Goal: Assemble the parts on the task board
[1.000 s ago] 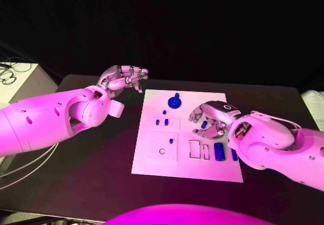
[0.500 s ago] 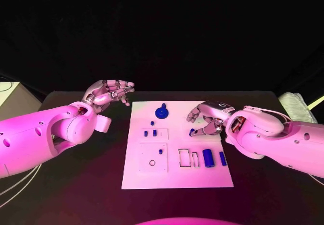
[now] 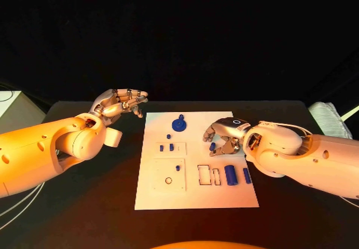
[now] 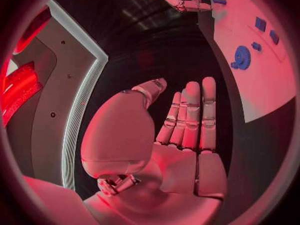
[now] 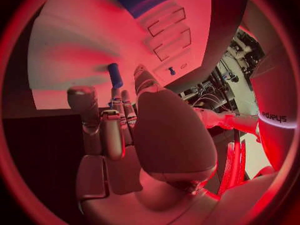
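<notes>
Matt black surface: the bench point(image 3: 90, 197), dull and flat, carries one flat white rectangular task board point(image 3: 196, 199) at its middle.
Task board: smooth white plate with thin outlined rectangular recesses; two square panels on its left half, narrow slots right of centre.
Round part: a glossy blue disc with a small knob point(image 3: 179, 124) lies at the far middle of the board; the left wrist view shows it as a toothed, gear-like wheel point(image 4: 241, 58).
Small pegs: two short blue studs point(image 3: 166, 147) stand in the far left panel, a third just beyond it; one more blue peg point(image 3: 177, 167) stands in the near left panel, beside a small ring mark.
Cylinders: a thick blue cylinder point(image 3: 231, 175) and a slimmer blue bar point(image 3: 246, 175) lie side by side, right of the empty slots, on the near right part of the board.
Left hand: silver, jointed metal point(image 3: 120, 104); it hovers over the bench just left of the board's far left corner, palm bare, fingers stretched and slightly apart, grasping nothing.
Right hand: silver point(image 3: 222, 136), over the right middle of the board; its fingers are part open, reaching toward a short blue cylinder point(image 3: 213, 147), which stands beyond the fingertips in the right wrist view point(image 5: 115, 75). The part is not held, still standing on the white plate.
</notes>
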